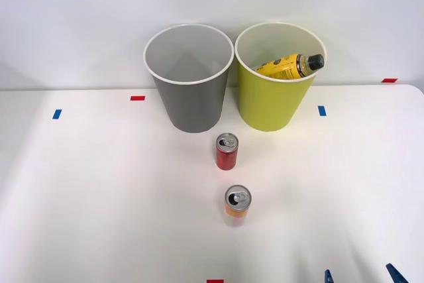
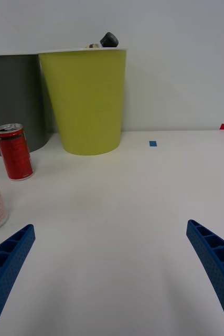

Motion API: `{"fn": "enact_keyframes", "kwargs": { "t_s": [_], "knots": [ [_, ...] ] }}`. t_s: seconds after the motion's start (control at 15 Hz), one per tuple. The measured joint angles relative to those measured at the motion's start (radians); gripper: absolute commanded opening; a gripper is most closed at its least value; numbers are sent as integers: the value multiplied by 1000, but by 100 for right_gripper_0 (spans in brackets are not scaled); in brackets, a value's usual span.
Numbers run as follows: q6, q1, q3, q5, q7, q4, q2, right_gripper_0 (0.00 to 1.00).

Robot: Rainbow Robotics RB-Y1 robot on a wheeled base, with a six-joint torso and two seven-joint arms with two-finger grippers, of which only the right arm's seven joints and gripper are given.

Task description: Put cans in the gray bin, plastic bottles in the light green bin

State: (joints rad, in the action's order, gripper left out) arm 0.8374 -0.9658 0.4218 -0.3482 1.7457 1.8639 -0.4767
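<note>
Right gripper [image 2: 112,273] low over the white tabletop [image 1: 99,197], fingers [image 2: 216,257] spread wide, grasping nothing. Red can [image 1: 226,151] and orange-yellow can [image 1: 237,205] both stand upright, pull-tabs up, ahead of the fingers toward the robot's left; orange-yellow one nearer. Gray bin [image 1: 189,77] and light green bin [image 1: 275,77] side by side at the far edge. Yellow bottle [image 1: 291,66] lies slanted inside the light green bin, black cap pointing up toward the right rim.
</note>
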Motion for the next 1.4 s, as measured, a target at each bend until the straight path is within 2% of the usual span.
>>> {"fn": "enact_keyframes", "kwargs": {
  "t_s": [0.13,0.33,0.6,0.8,1.07,1.4],
  "knots": [
    [-14,21,3,14,-2,-41,-8,100],
    [-14,42,38,38,0,-16,-100,100],
    [-10,154,161,66,2,-3,-215,100],
    [-10,256,242,59,7,-5,-251,100],
    [-9,361,288,40,11,-61,-241,100],
    [-17,491,339,26,13,-142,-179,100]
  ]
}}
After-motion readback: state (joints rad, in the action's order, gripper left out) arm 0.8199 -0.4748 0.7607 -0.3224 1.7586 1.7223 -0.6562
